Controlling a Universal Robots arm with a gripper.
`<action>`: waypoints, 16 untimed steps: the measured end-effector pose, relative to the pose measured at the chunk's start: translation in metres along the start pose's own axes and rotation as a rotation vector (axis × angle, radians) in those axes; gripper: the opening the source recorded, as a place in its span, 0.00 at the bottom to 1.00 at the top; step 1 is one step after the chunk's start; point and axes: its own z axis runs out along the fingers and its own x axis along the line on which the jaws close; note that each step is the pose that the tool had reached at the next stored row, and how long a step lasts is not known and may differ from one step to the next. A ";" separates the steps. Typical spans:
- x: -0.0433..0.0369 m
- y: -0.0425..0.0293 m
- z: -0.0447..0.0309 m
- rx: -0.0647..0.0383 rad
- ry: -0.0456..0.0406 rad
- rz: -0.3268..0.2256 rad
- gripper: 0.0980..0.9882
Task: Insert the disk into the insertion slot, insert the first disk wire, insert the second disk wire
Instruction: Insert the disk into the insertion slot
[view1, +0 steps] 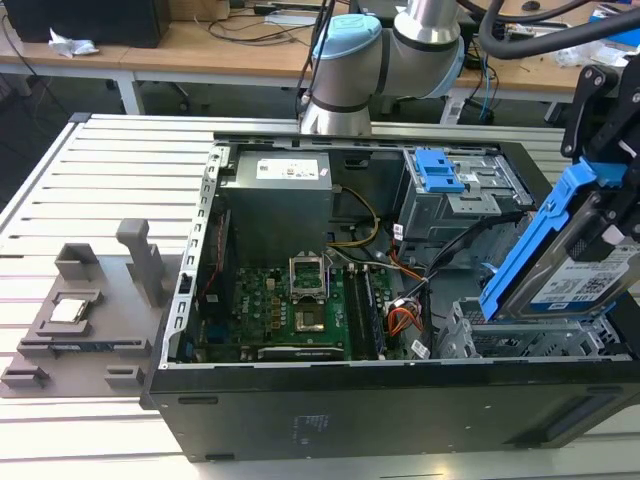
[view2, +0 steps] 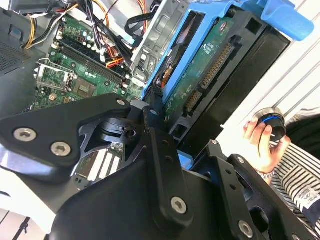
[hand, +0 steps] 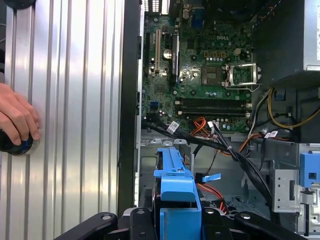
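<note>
Barely started, looks like. Clamping the disk (view1: 585, 275) by its blue frame in the gripper (hand: 177, 222), tilted, just above the slot (view1: 520, 338) underneath. Not slid in yet, so all three steps left, wires included.

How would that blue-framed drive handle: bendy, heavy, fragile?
Probably stiff: the disk is a flat, blue-framed metal slab. Likely heavy for its size, and tilted in the gripper, so it could slide. Its bare circuit board looks fragile.
</note>
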 end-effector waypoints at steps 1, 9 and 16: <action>0.0000 0.0000 0.0005 0.000 0.0001 0.000 0.30; 0.0000 -0.0003 0.0063 0.000 0.0000 0.000 0.30; -0.0017 -0.0006 0.0114 0.000 0.0000 0.000 0.30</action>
